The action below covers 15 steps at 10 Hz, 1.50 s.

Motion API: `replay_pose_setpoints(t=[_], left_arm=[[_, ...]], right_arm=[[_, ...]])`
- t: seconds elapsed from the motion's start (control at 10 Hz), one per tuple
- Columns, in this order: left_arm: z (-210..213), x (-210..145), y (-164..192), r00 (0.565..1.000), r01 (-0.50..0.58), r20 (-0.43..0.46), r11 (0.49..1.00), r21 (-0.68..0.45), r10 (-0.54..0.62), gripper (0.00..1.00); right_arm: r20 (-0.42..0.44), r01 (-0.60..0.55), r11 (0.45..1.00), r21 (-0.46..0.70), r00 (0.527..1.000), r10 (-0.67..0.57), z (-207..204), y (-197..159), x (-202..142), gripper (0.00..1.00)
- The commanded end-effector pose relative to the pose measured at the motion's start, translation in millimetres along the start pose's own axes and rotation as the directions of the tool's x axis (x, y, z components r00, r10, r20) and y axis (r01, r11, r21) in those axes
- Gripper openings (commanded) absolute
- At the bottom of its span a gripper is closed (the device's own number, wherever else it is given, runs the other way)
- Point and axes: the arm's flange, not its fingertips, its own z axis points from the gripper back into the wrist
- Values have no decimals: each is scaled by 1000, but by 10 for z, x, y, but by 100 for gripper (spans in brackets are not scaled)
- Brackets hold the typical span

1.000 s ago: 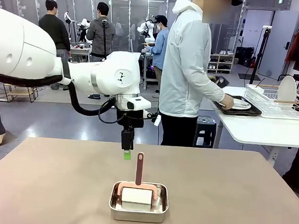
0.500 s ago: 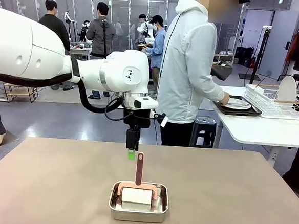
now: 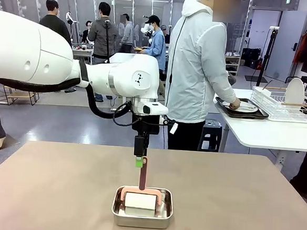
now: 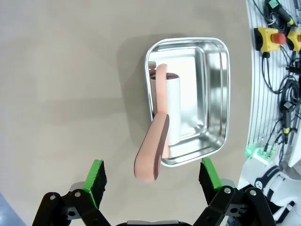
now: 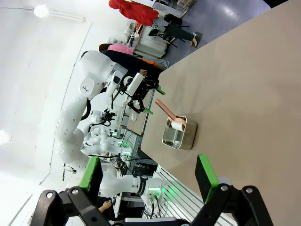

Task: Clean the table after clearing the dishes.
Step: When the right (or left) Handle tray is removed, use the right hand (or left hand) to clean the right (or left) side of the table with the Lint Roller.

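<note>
Grey floor (image 3: 37,123), glass partitions (image 3: 72,1), white side table (image 3: 268,134), wire dish rack (image 3: 278,106)

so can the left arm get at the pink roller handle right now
Probably yes: the left end effector hangs open right over the pink handle, which juts clear of the steel pan.

On the table (image 3: 42,191), near the front edge and midway across: a pan (image 3: 141,221). In the pan: a roller (image 3: 140,200), handle (image 3: 143,173) rising out of it. At the handle's tip: the left gripper (image 3: 138,160) (one finger (image 4: 98,175) either side, not touching it). Behind the table, to the right: a person (image 3: 196,70) at a side table (image 3: 268,134). On that: a tray (image 3: 259,115) with a plate (image 3: 244,106), a rack (image 3: 283,105) right of it.
</note>
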Motion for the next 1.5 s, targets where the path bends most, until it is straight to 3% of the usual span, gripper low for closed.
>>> replay_pose_setpoints(t=[0.0,1.4], left_arm=[[-83,35,30,999,-13,-47,1000,-20,12,100],[-383,62,41,1000,-12,16,999,-36,12,100]], right_arm=[[-3,-8,1000,6,1000,8,-9,26,-3,100],[-3,-8,1000,6,1000,8,-9,26,-3,100]])
